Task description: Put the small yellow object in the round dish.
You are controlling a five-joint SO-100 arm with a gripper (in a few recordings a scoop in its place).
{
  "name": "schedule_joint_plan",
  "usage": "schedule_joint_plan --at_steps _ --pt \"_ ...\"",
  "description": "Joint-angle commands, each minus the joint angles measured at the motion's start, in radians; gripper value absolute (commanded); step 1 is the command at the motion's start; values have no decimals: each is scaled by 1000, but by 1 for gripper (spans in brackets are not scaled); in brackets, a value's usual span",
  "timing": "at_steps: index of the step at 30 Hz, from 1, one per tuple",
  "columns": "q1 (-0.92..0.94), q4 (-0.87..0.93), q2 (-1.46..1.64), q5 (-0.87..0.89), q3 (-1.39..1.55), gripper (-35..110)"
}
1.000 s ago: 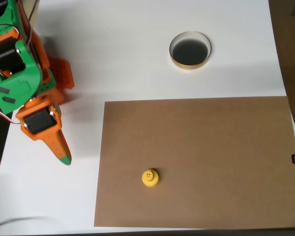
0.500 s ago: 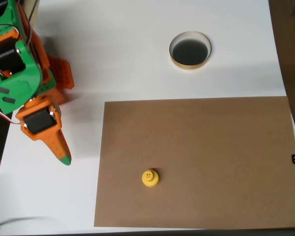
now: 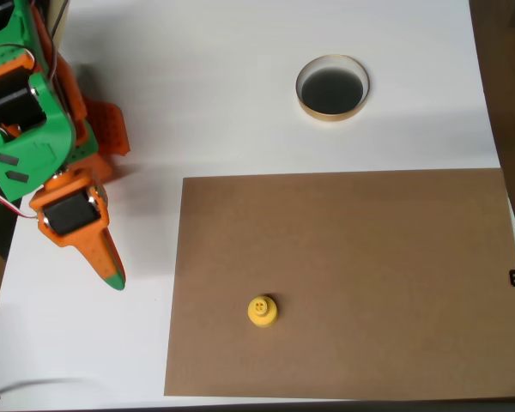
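Right of gripper (image 3: 112,273), well apart: yellow piece (image 3: 263,311) upright on brown sheet (image 3: 369,275). Dish (image 3: 331,87) farther, on white table (image 3: 223,103). We judge reach not begun. Jaws look closed, empty; next: open, approach piece.

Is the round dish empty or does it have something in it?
Empty: the round dish shows only its dark inside; the small yellow object sits on the brown sheet.

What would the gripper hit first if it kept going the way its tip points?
Probably just bare white table. In the overhead view the gripper points down and slightly right, a line passing left of the brown board and the small yellow object. Its height is unclear.
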Motion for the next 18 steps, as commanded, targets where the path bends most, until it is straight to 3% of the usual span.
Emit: schedule_joint_plan --at_steps 1,5,12,18 --pt "54 -14 18 -8 -6 0" --pt "51 31 18 -118 -38 0" --pt "94 29 -18 -166 -117 0" --pt "126 -23 -281 -178 -324 0"
